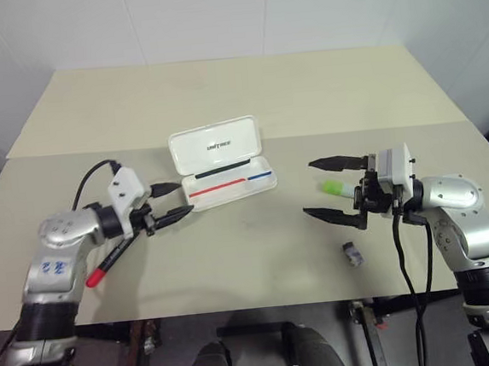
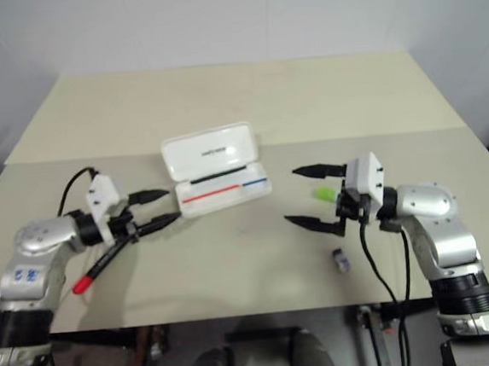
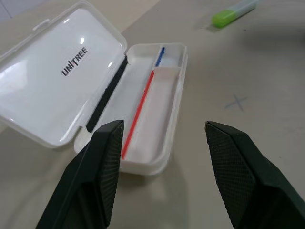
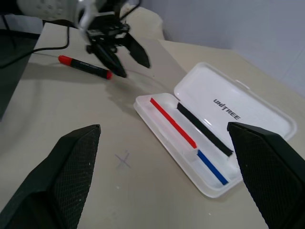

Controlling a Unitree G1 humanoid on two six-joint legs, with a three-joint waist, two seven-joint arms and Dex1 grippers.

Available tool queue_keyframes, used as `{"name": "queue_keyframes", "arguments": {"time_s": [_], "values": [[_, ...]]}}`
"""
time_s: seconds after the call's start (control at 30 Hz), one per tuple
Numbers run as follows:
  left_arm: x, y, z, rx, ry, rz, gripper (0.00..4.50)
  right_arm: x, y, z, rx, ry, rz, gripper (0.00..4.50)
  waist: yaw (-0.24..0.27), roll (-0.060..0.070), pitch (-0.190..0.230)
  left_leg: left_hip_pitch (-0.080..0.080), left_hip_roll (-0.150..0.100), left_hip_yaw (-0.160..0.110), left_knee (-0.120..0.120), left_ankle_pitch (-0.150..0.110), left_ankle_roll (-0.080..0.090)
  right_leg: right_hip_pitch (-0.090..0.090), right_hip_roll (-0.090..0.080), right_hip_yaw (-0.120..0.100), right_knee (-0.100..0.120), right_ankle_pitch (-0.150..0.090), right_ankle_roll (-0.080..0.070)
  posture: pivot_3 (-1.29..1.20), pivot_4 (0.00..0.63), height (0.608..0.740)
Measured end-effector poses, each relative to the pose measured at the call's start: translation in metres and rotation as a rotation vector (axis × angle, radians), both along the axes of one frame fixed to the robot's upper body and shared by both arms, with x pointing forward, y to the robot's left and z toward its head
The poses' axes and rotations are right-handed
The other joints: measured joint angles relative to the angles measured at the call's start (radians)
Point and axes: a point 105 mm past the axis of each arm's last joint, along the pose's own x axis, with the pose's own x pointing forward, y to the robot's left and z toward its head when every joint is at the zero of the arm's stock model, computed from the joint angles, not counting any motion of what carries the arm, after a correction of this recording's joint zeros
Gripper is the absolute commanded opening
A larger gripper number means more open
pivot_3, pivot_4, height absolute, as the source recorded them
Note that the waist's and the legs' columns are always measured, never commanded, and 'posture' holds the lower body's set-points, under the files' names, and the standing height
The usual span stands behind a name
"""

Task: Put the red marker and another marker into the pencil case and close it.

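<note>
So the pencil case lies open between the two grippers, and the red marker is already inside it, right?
Not quite. The pencil case does lie open between the grippers, but the red marker is on the table under the left gripper, outside the case. The left eye view shows it; the red inside is a printed stripe.

Head pair: looking forward and down from above over the pale beige table [image 1: 260, 259], far enough to take in both arms and the open white hard-plastic hinged pencil case [image 1: 222, 163]. Left wrist: low and close, facing along its pincer [image 3: 162, 176] at that case. Right wrist: low, facing across the same case toward the left pincer [image 4: 125, 56].
</note>
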Motion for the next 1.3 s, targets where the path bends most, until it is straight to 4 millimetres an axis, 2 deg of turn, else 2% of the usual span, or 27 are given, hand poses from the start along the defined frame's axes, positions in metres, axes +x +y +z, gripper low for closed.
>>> {"name": "queue_keyframes", "arguments": {"time_s": [0.17,0.33,0.6,0.87,0.97,1.17,1.3], "values": [[0.022,-0.025,-0.014,0.04,0.031,-0.026,2.85,-0.003,0.009,0.003,0.014,-0.007,0.021,4.5,-0.004,0.0,0.0,0.0,0.0,0.0,0.001,0.0,-0.001,0.0,0.001,0.0,0.002,0.001,0.003,0.0,0.15,0.74],[0.03,-0.039,-0.032,0.091,0.081,-0.06,2.85,-0.006,0.014,0.005,0.025,-0.018,0.022,4.5,-0.01,0.0,0.0,0.0,0.001,0.0,0.002,-0.001,-0.001,0.0,0.001,0.0,0.004,0.005,0.011,0.0,0.15,0.74],[0.035,-0.038,-0.046,0.183,0.108,-0.061,2.85,-0.01,0.017,0.004,0.033,-0.016,0.009,4.5,-0.008,0.0,0.0,0.0,0.001,0.0,0.003,-0.001,-0.001,-0.001,0.001,0.0,0.006,0.004,0.011,0.0,0.15,0.74],[0.041,-0.037,-0.045,0.297,0.085,-0.067,2.85,-0.011,0.017,0.007,0.037,-0.023,0.003,4.5,-0.009,0.0,0.0,0.0,0.001,0.0,0.007,-0.002,-0.001,0.0,0.001,0.0,0.008,0.001,0.006,0.0,0.15,0.74],[0.043,-0.038,-0.045,0.326,0.092,-0.086,2.02,-0.011,0.016,0.009,0.035,-0.028,-0.002,4.5,-0.009,0.0,0.0,0.0,0.001,0.0,0.008,-0.002,-0.001,0.0,0.001,0.0,0.008,0.0,0.004,0.0,0.15,0.74],[0.044,-0.044,-0.043,0.373,0.086,-0.113,0.02,-0.01,0.01,0.014,0.033,-0.041,-0.025,4.5,-0.006,0.0,0.0,0.0,0.001,-0.001,0.01,-0.002,-0.001,0.001,0.001,0.0,0.008,-0.001,0.002,0.0,0.15,0.74],[0.044,-0.047,-0.044,0.372,0.087,-0.12,0.02,-0.01,0.01,0.015,0.032,-0.044,-0.025,4.5,-0.002,0.0,0.0,0.0,0.0,-0.001,0.012,-0.002,-0.001,0.002,0.001,0.0,0.008,-0.001,0.002,0.0,0.15,0.74]]}}
